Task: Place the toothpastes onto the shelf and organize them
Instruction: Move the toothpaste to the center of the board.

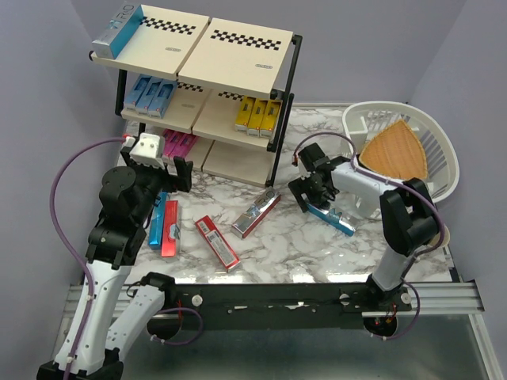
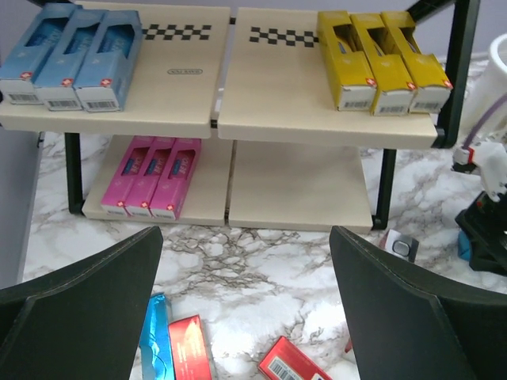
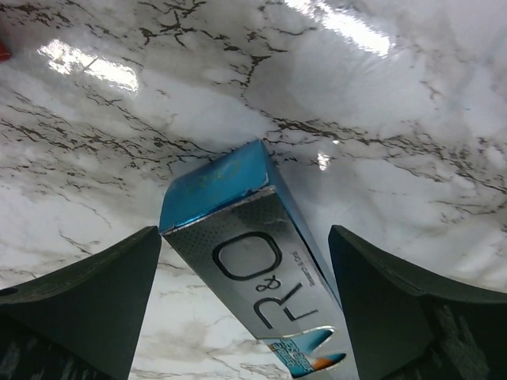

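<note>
Evidently readying a grasp, the right gripper [image 3: 245,309] straddles a silver box [image 3: 253,285] with jaws apart, while the left gripper [image 2: 245,309], also spread, faces the shelf [image 2: 222,119].

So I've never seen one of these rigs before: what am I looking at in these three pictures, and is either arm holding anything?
Two robot arms are bolted at the near edge of a marble table. The top picture looks down from above and behind them; the other two come from cameras on each wrist, so the dark shapes at the bottom corners are that arm's own fingers.

The shelf holds light blue boxes, yellow boxes and pink boxes, plus one silver and teal box on top. Red boxes and a blue one lie loose on the table. A white basket holds a wedge-shaped wooden board.

The left gripper is open and empty. The right gripper is open, its fingers either side of a silver and teal toothpaste box lying on the table, not gripping it.
</note>
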Robot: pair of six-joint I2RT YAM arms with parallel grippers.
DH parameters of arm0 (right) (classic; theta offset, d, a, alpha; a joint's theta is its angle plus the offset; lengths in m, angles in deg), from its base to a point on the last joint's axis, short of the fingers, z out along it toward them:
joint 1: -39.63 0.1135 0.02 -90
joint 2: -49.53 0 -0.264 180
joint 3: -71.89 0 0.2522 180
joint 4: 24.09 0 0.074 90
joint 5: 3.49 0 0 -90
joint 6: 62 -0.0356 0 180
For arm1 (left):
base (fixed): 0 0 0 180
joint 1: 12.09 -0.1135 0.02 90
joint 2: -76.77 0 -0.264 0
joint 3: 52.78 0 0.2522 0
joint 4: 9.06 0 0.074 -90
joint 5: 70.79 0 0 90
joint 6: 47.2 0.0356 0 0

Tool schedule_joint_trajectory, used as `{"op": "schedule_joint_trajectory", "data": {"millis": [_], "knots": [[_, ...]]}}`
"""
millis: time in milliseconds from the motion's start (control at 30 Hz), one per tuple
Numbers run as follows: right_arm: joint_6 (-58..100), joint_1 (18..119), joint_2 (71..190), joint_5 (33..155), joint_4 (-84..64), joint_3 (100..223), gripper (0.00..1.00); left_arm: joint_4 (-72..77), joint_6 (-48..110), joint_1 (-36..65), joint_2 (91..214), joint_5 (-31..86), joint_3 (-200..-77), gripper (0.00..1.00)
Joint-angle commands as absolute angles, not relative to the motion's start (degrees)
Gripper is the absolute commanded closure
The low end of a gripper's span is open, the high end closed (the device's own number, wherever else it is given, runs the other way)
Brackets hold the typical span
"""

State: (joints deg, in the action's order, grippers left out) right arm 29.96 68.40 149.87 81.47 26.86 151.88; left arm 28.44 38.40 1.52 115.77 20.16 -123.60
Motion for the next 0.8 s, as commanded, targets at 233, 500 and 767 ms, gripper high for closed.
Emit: {"op": "schedule_joint_trajectory", "data": {"millis": [233, 500, 767], "knots": [[7.99, 68.37, 149.73, 86.07, 30.54, 149.37, 0.31, 27.46, 41.22, 7.86, 113.6, 23.87, -120.16, 0.01], [-20.68, 68.37, 145.34, 83.0, 32.22, 146.65, 0.33, 27.29, 41.4, 13.04, 112.8, 23.6, -118.75, 0.01], [-12.0, 69.86, 144.46, 84.58, 30.28, 144.1, 0.21, 24.74, 38.93, 14.28, 112.01, 27.73, -115.76, 0.01]]}}
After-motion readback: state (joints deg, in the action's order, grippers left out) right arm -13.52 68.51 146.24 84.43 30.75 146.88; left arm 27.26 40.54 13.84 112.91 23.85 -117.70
